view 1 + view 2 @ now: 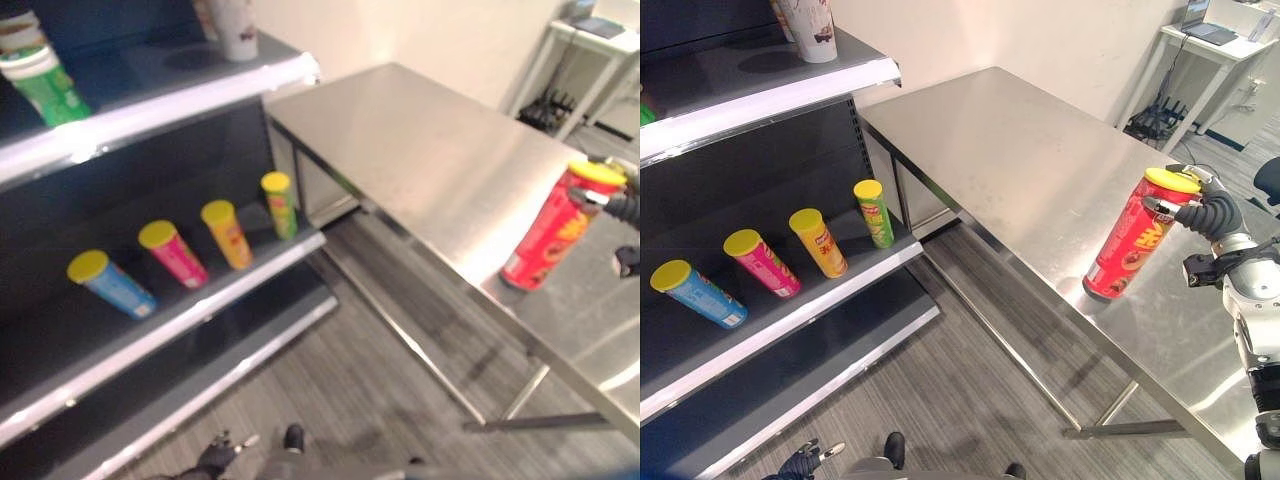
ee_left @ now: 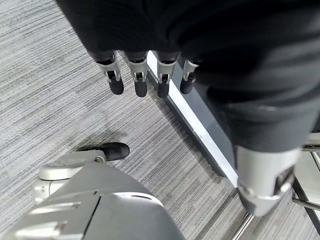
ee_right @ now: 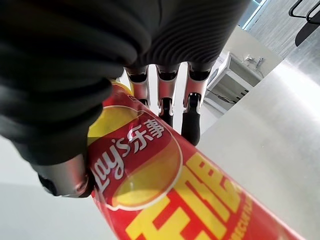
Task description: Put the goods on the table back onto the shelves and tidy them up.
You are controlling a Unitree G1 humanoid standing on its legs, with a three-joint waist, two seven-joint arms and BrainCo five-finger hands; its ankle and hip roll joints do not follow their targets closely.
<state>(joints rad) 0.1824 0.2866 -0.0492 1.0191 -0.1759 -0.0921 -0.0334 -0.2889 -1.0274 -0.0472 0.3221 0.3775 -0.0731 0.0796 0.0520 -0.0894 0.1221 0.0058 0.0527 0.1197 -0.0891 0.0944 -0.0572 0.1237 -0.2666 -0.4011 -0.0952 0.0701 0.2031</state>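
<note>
A red chip can [image 1: 1132, 248] with a yellow lid stands upright on the steel table [image 1: 1020, 150], near its front edge. My right hand [image 1: 1206, 212] is at the can's top, shut on it: the can [image 3: 165, 185] lies between the fingers [image 3: 192, 112] and the thumb. On the dark shelf unit's middle shelf [image 1: 200, 310] stand a blue can [image 1: 110, 282], a pink can [image 1: 173, 252], an orange can [image 1: 227, 233] and a green can [image 1: 279, 203], all yellow-lidded and upright. My left hand [image 2: 137, 70] hangs low over the carpet, fingers straight, holding nothing.
On the top shelf [image 1: 170, 105] are a green can [image 1: 45, 85] and a white cup [image 1: 235, 25]. A white side table [image 1: 1215, 40] stands at the back right by the wall. Grey carpet runs between the shelf unit and the table legs [image 1: 1110, 405].
</note>
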